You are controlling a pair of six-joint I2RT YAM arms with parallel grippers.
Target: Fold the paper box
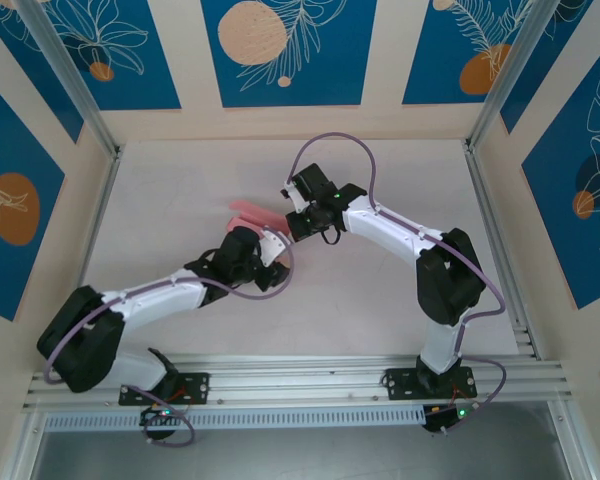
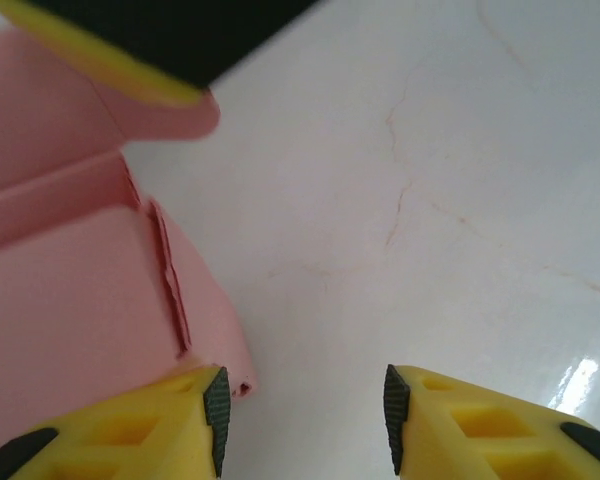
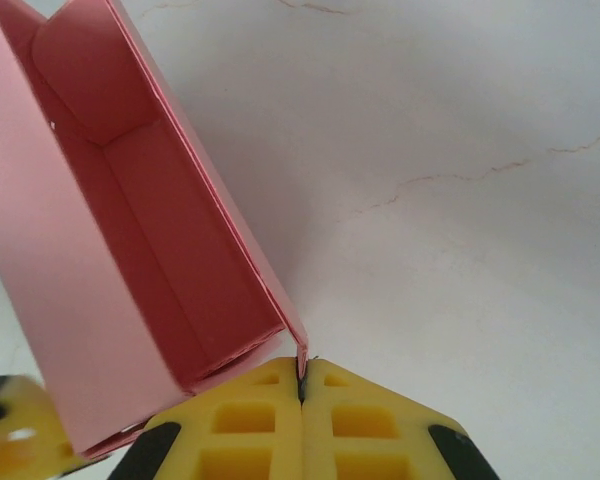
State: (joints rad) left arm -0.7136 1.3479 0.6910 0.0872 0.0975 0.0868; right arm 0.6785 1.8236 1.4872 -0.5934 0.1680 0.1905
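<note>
The left hand sits at the near side of the paper box. Its fingers are spread, with bare table showing in the gap and nothing between them. One finger lies at a corner of the box, beside a small flap with a ragged edge; whether it touches the card I cannot tell. Spread like that, it looks free to take a new hold or nudge a flap rather than to carry anything.

The paper box lies mid-table beside the two hands, pale pink and part-formed. From the right wrist it reads as an open trough, with one long wall raised and a rounded flap tucked in at its far end.

Right of the box, the right hand has its fingers pressed together on the thin edge of that long wall, at the near corner. I judge this pinch is meant to steady the box and hold the wall upright while the other hand works.

Around the box the table is pale, with faint hairline marks. A lilac cable arches just beyond the box, and another curls on its near side. Metal rails and blue patterned panels stand well apart from it. The likely hindrance is crowding: both hands meet at the same end of the box, leaving little room there.
</note>
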